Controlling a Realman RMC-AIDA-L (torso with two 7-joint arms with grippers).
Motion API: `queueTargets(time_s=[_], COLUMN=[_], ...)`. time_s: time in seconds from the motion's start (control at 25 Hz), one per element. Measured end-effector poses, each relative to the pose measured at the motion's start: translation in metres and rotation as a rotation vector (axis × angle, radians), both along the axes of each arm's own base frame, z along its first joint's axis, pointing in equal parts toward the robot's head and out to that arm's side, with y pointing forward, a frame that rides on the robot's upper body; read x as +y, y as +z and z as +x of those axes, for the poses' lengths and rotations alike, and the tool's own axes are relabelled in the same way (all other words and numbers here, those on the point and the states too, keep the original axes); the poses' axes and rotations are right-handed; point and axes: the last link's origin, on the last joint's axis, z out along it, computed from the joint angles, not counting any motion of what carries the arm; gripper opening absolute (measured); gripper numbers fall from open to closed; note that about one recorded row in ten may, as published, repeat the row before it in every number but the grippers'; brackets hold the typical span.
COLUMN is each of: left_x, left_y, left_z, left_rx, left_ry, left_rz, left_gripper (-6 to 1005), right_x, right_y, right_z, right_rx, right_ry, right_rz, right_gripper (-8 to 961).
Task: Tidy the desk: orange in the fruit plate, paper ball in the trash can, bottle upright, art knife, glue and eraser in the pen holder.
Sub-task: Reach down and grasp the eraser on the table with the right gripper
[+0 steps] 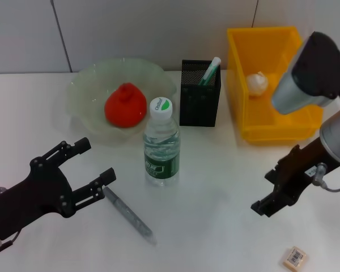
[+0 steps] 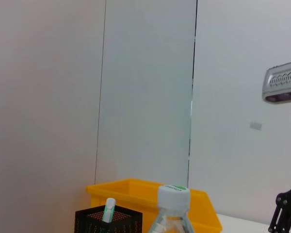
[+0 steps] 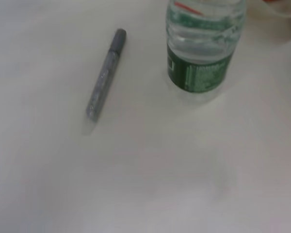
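Bottle (image 1: 161, 143) upright mid-worktop (image 1: 215, 198). Just left of it: art knife (image 1: 128, 214) lying flat, left hand (image 1: 93, 168) spread wide, empty. Right of it: right hand (image 1: 265, 205), open, empty.

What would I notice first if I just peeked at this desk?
Probably the bright orange sitting in the pale-green fruit plate at the back left, and the big yellow trash can at the back right with the paper ball inside. In the middle, the bottle stands upright beside the black pen holder.
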Motion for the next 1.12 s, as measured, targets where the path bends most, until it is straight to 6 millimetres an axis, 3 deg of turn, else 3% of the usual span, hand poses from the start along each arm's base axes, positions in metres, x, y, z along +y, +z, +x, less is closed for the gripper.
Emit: queueTargets(time_s=[0.6, 1.12], left_x=[0.002, 0.002], left_y=[-0.001, 0.0], left_z=[0.001, 0.001], left_rx=[0.001, 0.001], left_ry=[-0.001, 0.002], left_rz=[0.002, 0.005], left_gripper=[826, 826], right_x=[-0.007, -0.022], right_y=[-0.025, -0.024], right_z=[0.012, 0.023], right_rx=[-0.191, -0.215], right_ry=[-0.101, -0.191], right_rz=[-0.09, -0.122], right_gripper=[755, 755])
